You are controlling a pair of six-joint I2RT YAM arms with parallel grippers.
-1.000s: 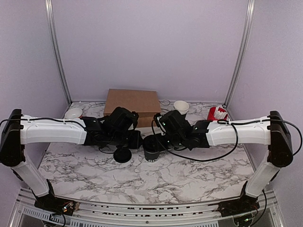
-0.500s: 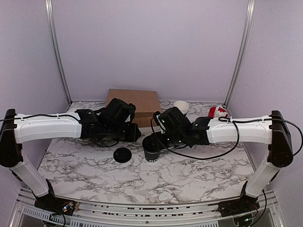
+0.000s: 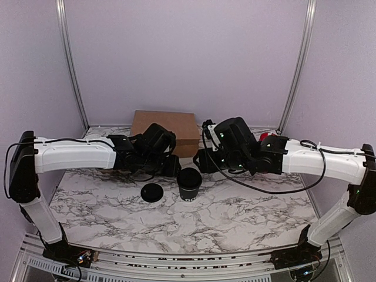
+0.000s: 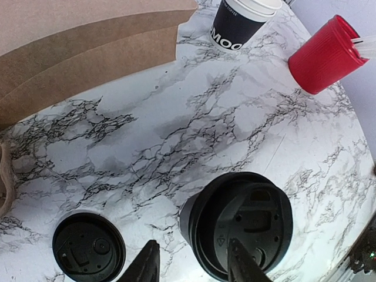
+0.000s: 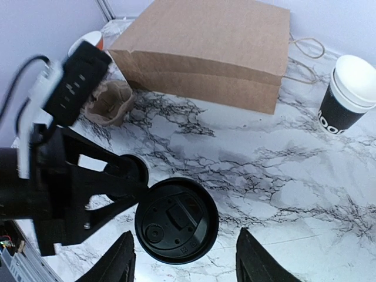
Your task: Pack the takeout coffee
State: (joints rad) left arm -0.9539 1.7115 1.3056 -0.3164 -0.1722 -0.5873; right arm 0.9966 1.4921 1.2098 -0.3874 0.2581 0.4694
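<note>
Both arms have pulled back, left fingers (image 4: 150, 267) and right fingers (image 5: 251, 258) apart, empty; I'd grip the lidded coffee cup (image 3: 189, 183) low, upright.

Seems a robotics lab cell: plain lilac walls (image 3: 188, 59), aluminium frame posts (image 3: 71, 64), marble-print table (image 3: 235, 218) carrying two bolted robot arms (image 3: 70, 160).

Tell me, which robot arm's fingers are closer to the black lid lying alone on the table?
Left. The left fingers hover just behind the loose lid, beside the lidded cup. The right fingers are beyond that cup, farther off.
</note>
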